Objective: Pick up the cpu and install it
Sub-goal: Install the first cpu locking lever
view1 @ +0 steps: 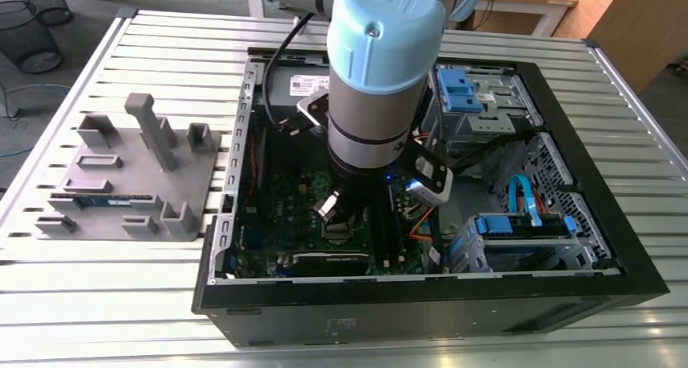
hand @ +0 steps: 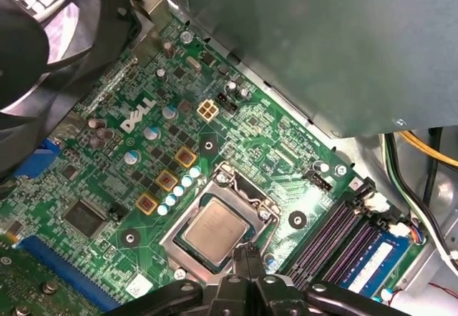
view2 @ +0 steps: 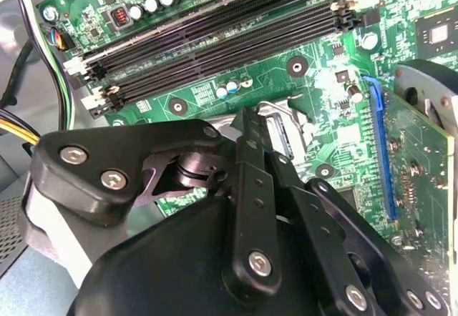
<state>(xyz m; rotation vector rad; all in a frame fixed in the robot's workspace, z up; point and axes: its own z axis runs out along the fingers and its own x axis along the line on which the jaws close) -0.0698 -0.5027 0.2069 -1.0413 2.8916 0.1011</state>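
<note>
First wrist view is giving you the plainest look at the gripper (hand: 247,253). Its two fingers are sitting pressed together with only a thin seam between them, and nothing is showing between the tips. The cpu (hand: 215,230) is lying flat in the socket (hand: 247,194) on the motherboard (hand: 107,159), metal top up. The tips are hanging just at one edge of it, and you cannot tell whether they are touching it. Memory slots (hand: 336,234) are running just beside the socket.

In the second wrist view the gripper's (view2: 247,126) black links are covering most of the socket, leaving one metal corner showing, and the chip is hidden behind them.

In the exterior view the arm is reaching down into the open computer case (view1: 430,291) on the slatted worktop (view1: 108,287), and its gripper is only partly covering the socket area. The grey holder (view1: 129,183) is standing well apart from the gripper, at the exterior view's left.
</note>
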